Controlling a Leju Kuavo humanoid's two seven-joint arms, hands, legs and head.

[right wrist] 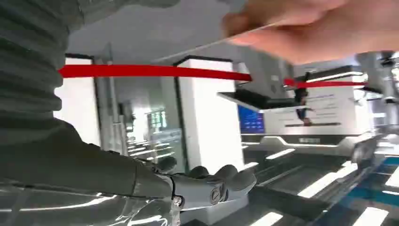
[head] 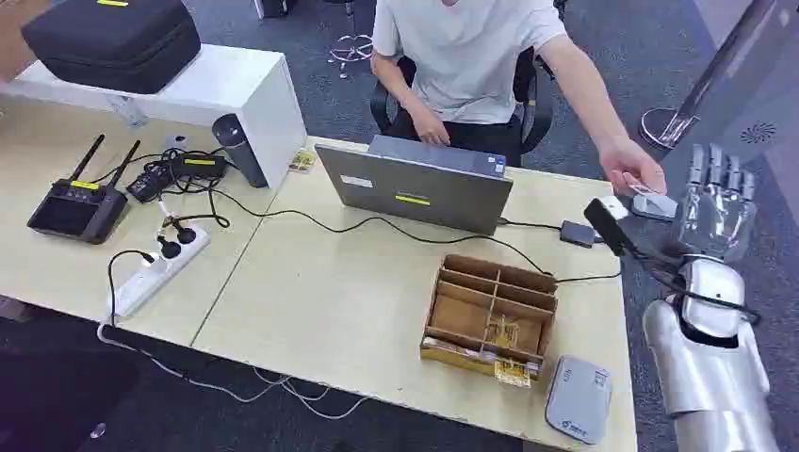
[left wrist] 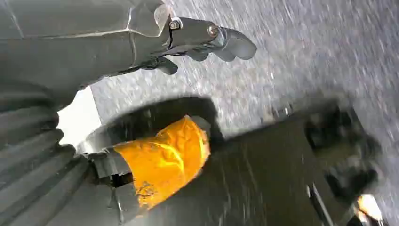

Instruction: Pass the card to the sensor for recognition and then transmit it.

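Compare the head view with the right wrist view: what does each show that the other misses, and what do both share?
Head view alone: the desk, laptop, wooden divider box and grey sensor pad. Right wrist view alone: a bright hall with a red stripe. Both: the raised, empty right hand and a person's hand holding the card beside it.

Head cam sits up high, looking forward and down over the desk [head: 358, 301] at mid range. Left wrist cam hangs low, aimed at blurry grey floor [left wrist: 306, 52], really close. Right wrist cam looks up and outward past the person's hand [right wrist: 320, 23], which the head view catches too [head: 629, 174].
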